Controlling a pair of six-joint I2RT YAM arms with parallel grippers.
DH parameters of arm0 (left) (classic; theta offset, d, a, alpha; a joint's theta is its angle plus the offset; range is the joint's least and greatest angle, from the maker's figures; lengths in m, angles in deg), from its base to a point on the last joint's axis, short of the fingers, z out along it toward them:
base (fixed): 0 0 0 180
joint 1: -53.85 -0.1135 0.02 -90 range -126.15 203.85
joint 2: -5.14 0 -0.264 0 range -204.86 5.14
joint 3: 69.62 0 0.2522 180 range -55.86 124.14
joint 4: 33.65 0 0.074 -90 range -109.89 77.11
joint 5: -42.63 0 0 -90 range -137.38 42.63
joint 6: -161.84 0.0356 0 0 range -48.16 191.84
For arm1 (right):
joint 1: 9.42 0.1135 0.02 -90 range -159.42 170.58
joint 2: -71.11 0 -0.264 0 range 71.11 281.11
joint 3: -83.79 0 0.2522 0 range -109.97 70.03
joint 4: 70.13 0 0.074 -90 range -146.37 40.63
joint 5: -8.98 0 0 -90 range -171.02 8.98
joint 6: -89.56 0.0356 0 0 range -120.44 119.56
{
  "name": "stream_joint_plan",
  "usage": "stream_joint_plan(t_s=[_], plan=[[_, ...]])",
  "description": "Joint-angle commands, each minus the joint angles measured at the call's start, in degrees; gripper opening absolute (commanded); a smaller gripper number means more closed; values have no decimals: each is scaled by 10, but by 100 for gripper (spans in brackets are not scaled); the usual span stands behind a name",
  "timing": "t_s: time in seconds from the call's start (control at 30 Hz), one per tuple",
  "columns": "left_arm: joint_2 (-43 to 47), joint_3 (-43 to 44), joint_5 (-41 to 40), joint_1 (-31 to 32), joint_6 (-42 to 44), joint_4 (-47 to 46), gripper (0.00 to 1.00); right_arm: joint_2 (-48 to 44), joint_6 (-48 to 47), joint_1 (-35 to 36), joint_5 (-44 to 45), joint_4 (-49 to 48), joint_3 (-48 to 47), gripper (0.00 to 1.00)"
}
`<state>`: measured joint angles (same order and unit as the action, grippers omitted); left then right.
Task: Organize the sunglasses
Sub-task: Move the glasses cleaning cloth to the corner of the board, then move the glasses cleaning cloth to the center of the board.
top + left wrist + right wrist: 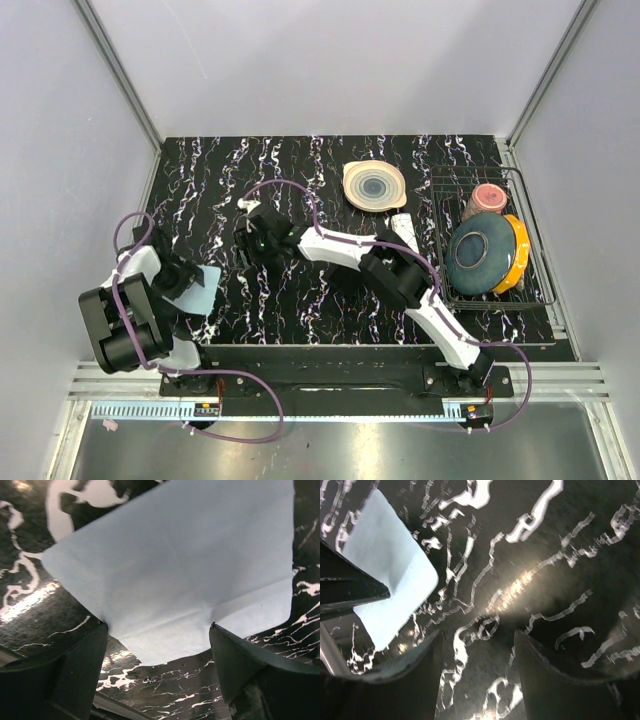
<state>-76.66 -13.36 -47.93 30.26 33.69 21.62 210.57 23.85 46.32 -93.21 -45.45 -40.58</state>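
Hovering over the pale blue cloth (175, 565), the left gripper (157, 630) is holding its fingers (75, 670) wide apart, with the cloth's near edge lying between them, ungripped. The right gripper (479, 635) is hanging above the marbled table (560, 580), fingers likewise apart and gripping nothing, the cloth off to their left. The sunglasses are showing in no view. Probable step: taking up the cloth. The next move is calling for lowering and closing on its edge.
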Motion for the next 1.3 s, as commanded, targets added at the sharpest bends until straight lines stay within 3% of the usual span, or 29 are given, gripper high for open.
stream_joint_plan(t_s=[0.0,0.37,0.6,0.73,0.97,1.07,1.27], plan=[[-23,-10,43,39,0,-27,86,-59,15,-21,34,-18,28,64],[-38,-28,21,141,-27,-35,84,-52,-4,-25,-29,-26,13,61],[-44,-39,70,197,-51,-64,77,-33,0,-26,-45,-26,-11,60],[-49,-34,95,232,-60,-72,74,-45,13,-27,-7,-25,7,60],[50,31,-35,211,-40,20,73,-50,25,-39,-71,-21,27,56],[96,50,-56,172,-30,36,73,-38,16,-32,-112,-5,15,51],[112,50,-50,99,-4,37,70,-22,6,8,-100,24,0,47]])
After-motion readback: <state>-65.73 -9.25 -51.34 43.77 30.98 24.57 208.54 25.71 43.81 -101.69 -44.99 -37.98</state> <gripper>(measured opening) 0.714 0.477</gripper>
